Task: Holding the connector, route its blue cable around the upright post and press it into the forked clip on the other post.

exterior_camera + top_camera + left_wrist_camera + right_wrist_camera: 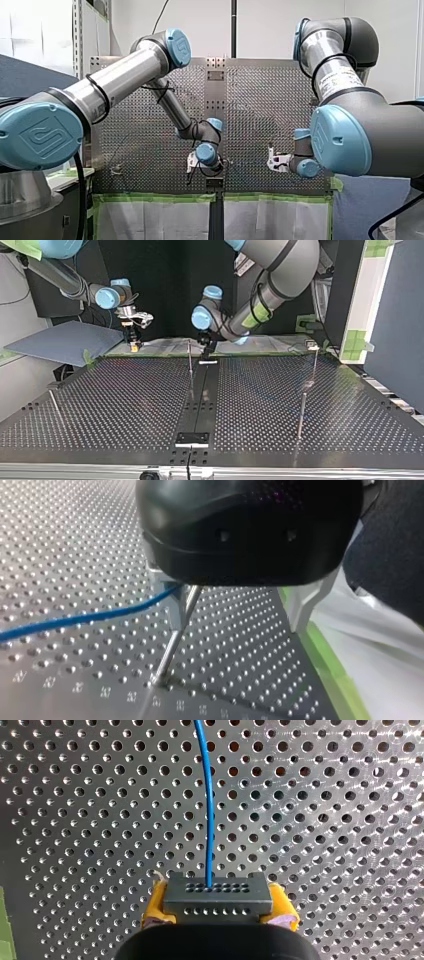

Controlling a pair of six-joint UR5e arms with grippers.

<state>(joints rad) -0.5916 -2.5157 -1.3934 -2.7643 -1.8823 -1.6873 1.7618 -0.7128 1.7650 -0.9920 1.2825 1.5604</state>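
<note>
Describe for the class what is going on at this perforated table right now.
My right gripper is shut, its yellow-padded fingers clamping the grey rectangular connector with rows of small holes. The thin blue cable runs straight ahead from it over the perforated metal table. My left gripper hangs open close by the slim upright metal post, and the cable passes right by that post and one finger. No view shows the cable pressed into a clip.
</note>
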